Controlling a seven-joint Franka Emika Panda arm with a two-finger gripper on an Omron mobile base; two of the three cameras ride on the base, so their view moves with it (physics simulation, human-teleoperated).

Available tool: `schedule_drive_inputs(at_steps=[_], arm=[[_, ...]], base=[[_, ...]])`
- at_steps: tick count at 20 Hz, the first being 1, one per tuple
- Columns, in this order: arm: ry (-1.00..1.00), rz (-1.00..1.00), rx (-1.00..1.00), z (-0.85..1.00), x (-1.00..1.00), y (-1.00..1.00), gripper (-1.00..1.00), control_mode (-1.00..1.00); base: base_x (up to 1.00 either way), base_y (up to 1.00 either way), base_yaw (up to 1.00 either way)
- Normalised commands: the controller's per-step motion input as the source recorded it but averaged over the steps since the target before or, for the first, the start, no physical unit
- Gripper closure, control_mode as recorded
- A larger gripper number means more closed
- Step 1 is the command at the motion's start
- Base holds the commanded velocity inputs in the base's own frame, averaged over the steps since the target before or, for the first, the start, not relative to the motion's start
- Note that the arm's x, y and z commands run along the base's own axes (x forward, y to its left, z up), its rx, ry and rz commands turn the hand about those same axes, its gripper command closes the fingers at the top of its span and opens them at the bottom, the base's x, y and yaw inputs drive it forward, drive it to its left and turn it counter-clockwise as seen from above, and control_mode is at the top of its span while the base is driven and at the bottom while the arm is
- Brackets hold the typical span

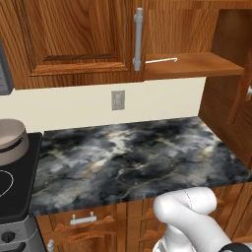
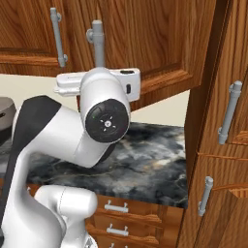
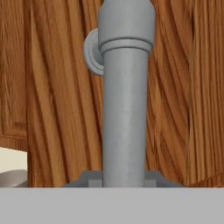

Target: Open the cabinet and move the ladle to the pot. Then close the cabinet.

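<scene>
Clamping the long grey bar handle of the cabinet, the pincer is sitting narrow around it. In the left base view the right door is standing swung open, with the ladle lying on the shelf above the marble worktop.

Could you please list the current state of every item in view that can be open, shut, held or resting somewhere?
Cabinet: right door swung open, left door shut.
Door handle: clamped in the end effector.
End effector: shut on the door handle.
Ladle: lying on the cabinet shelf, not yet moved.
Pot: on the stove at the left, nothing visible in it.
Drawer: shut.
</scene>
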Motion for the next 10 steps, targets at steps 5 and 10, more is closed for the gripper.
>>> schedule_drive_inputs(at_steps=[5,10], arm=[[0.00,0.03,0.00,0.00,-0.24,-0.23,1.00,-1.00],[0.00,0.00,0.00,0.00,-0.05,-0.04,1.00,-1.00]], base=[[0.00,0.00,0.00],[0.00,0.00,0.00]])
